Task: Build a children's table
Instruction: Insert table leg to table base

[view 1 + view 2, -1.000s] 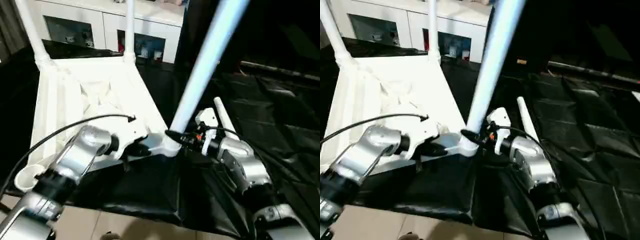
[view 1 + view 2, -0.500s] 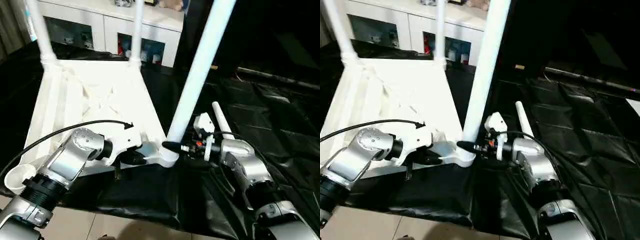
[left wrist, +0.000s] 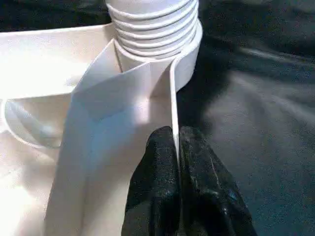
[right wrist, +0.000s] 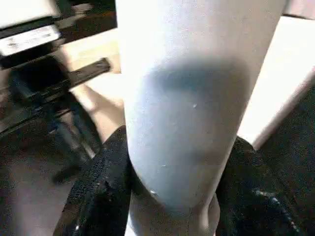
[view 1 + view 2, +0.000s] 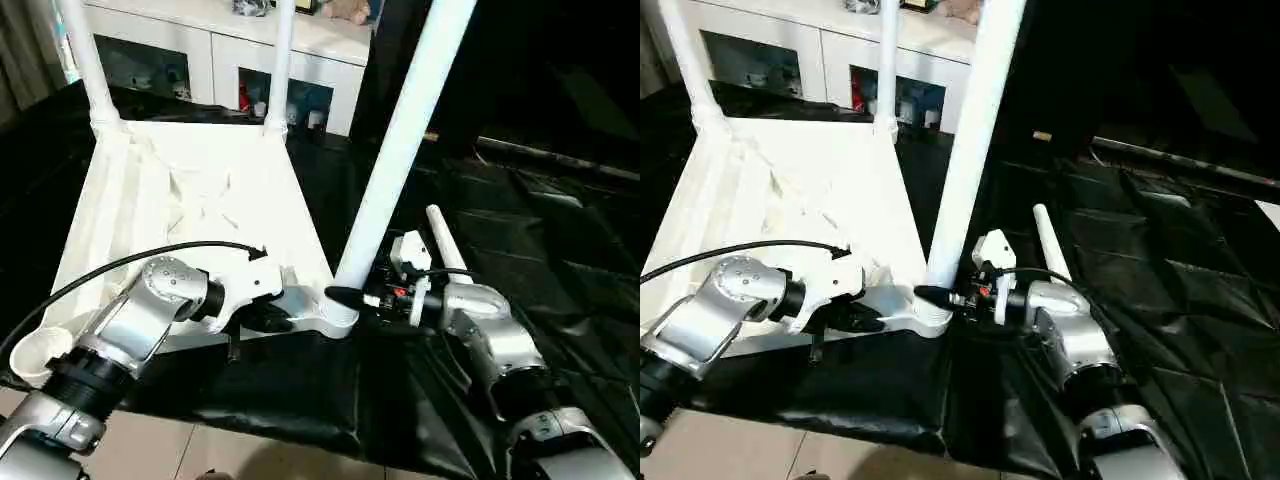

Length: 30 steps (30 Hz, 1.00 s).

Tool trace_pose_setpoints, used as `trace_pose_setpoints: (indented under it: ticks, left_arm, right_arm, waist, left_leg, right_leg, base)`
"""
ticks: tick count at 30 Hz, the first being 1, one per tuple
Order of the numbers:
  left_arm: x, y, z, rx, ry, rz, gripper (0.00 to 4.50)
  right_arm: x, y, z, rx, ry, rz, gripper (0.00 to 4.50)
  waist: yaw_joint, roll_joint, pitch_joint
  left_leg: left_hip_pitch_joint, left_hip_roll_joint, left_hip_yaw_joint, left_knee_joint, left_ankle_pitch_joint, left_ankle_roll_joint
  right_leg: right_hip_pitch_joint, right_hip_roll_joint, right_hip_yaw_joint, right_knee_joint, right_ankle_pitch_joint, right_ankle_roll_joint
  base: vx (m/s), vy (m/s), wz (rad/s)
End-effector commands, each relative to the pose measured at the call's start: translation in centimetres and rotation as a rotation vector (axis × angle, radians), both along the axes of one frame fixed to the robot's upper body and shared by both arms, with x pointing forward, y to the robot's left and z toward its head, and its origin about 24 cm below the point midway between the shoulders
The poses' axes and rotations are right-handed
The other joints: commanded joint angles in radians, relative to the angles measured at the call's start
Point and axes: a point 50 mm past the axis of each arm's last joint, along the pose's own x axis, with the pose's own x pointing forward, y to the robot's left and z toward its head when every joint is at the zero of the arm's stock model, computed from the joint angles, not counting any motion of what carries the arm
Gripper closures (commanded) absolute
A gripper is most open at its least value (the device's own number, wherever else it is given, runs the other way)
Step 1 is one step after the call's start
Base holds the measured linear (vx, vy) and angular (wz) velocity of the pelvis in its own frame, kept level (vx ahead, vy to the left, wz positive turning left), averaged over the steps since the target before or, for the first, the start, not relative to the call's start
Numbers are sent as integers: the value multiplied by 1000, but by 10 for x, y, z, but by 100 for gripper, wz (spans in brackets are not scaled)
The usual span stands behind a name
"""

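The children's table lies upside down on the black cloth, its ribbed white tabletop (image 5: 190, 190) facing up. Two white legs (image 5: 85, 60) (image 5: 283, 60) stand in the far corner sockets. A third leg (image 5: 400, 140) stands in the near right socket (image 3: 152, 24). My right gripper (image 5: 345, 297) is shut around that leg just above the socket, and its black fingers (image 4: 98, 187) hug both sides of the tube (image 4: 192, 98). My left gripper (image 3: 177, 147) is shut on the tabletop's thin rim wall (image 3: 173, 98) right beside that socket. A fourth leg (image 5: 445, 240) lies loose beyond my right wrist.
The near left corner socket (image 5: 40, 355) stands open at the work table's front edge. Pale floor (image 5: 200, 450) shows below that edge. A white cabinet (image 5: 200, 60) stands behind the tabletop. Wrinkled black cloth (image 5: 560, 250) spreads to the right.
The camera has shifted, so the whole picture sits differently. The held leg looks more upright than a second ago. Both grips stay as they were.
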Motion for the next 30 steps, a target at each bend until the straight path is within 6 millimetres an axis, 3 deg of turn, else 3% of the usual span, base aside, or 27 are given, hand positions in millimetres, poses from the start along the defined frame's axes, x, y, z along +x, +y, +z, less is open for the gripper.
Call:
trace_pose_setpoints:
  ticks: [1, 3, 4, 8, 9, 11, 13, 14, 15, 16, 17, 18, 20, 24, 25, 27, 30]
  left_arm:
    - [3, -25, 14, -73, -26, -47, 450]
    - [8, -28, 16, -73, -36, 7, 450]
    - [10, -29, 16, -71, -40, 24, 450]
    - [18, -41, 17, -59, -40, 169, 450]
    - [20, -44, 17, -47, -40, 201, 450]
    - [22, -51, 16, -36, -49, 238, 450]
    - [23, -60, 17, -47, -51, 272, 450]
    - [25, -63, 17, -49, -59, 293, 450]
    - [26, -64, 18, -46, -70, 313, 450]
    - [27, -64, 17, -44, -75, 320, 450]
    - [30, -62, 17, -35, -91, 340, 450]
    - [32, -61, 17, -28, -100, 349, 450]
    - [34, -56, 17, -13, -120, 365, 450]
    - [33, -46, 18, 4, -178, 277, 450]
    - [30, -44, 16, 4, -170, 260, 450]
    - [22, -35, 13, -7, -142, 222, 450]
    - [18, -32, 14, -19, -147, 196, 450]
  right_arm:
    - [-2, -25, -40, -160, 165, -260, 262]
    - [5, -25, -38, -182, 157, -358, 262]
    - [7, -25, -38, -193, 153, -389, 262]
    - [21, -14, -35, -199, 180, -584, 262]
    - [24, -11, -34, -220, 175, -626, 262]
    - [29, -3, -31, -213, 187, -679, 262]
    - [33, 3, -26, -201, 190, -738, 262]
    - [35, 8, -24, -194, 185, -753, 262]
    - [36, 12, -22, -190, 176, -759, 262]
    - [36, 14, -22, -188, 173, -751, 262]
    - [36, 19, -20, -181, 166, -732, 262]
    - [36, 21, -19, -175, 164, -722, 262]
    - [35, 27, -17, -143, 156, -690, 262]
    - [38, 31, -1, -19, 77, -591, 262]
    - [39, 27, 3, 20, 61, -581, 262]
    - [42, 15, 21, 150, -3, -546, 262]
    - [42, 7, 34, 225, -52, -526, 262]
  waist:
    - [-9, 39, -31]
    - [-17, 42, -31]
    - [-27, 40, -32]
    - [-38, 52, -37]
    - [-43, 59, -34]
    - [-44, 55, -32]
    - [-40, 54, -33]
    - [-41, 45, -36]
    - [-38, 50, -38]
    - [-38, 50, -41]
    - [-35, 47, -45]
    - [-35, 47, -45]
    - [-33, 43, -48]
    - [-24, 46, -55]
    - [-22, 46, -56]
    - [-20, 57, -53]
    - [-15, 55, -51]
  left_leg:
    - [7, 13, -19, -85, -511, -68]
    - [15, 13, -22, -84, -536, -76]
    - [10, 11, -26, -85, -541, -72]
    - [2, 14, -31, -92, -527, -74]
    - [5, 15, -31, -92, -532, -80]
    - [18, 10, -26, -84, -552, -74]
    - [16, 10, -21, -82, -526, -63]
    - [6, 10, -18, -83, -480, -59]
    - [6, 10, -18, -82, -464, -58]
    - [2, 10, -17, -81, -440, -57]
    - [-6, 10, -11, -80, -368, -48]
    - [-6, 10, -11, -80, -368, -48]
    - [-12, 6, -3, -76, -301, -31]
    - [-20, 8, 2, -71, -163, -5]
    - [-17, 9, 4, -69, -147, 2]
    - [-14, 12, 3, -71, -151, 4]
    - [-10, 14, 6, -72, -161, 10]
  right_leg:
    - [11, -70, 39, -115, -530, -107]
    - [4, -71, 34, -121, -575, -92]
    - [8, -71, 29, -126, -587, -83]
    - [19, -69, 25, -117, -466, -119]
    - [15, -68, 24, -113, -424, -136]
    - [4, -68, 23, -121, -442, -139]
    - [3, -70, 28, -122, -422, -146]
    - [11, -67, 29, -113, -374, -146]
    - [10, -68, 30, -109, -356, -148]
    - [14, -68, 32, -106, -326, -150]
    - [19, -64, 33, -98, -240, -158]
    - [19, -64, 33, -98, -240, -158]
    - [26, -63, 35, -91, -173, -168]
    - [38, -60, 35, -70, 3, -199]
    - [39, -60, 35, -67, 36, -210]
    - [37, -59, 35, -66, 50, -223]
    - [40, -59, 35, -68, 43, -236]
  base:
    - [0, 0, 0]
    - [0, 0, 0]
    - [0, 0, 0]
    - [0, 0, 0]
    - [0, 0, 0]
    - [0, 0, 0]
    - [0, 0, 0]
    - [0, 0, 0]
    - [0, 0, 0]
    - [0, 0, 0]
    - [0, 0, 0]
    - [0, 0, 0]
    - [0, 0, 0]
    - [0, 0, 0]
    - [0, 0, 0]
    - [0, 0, 0]
    - [0, 0, 0]
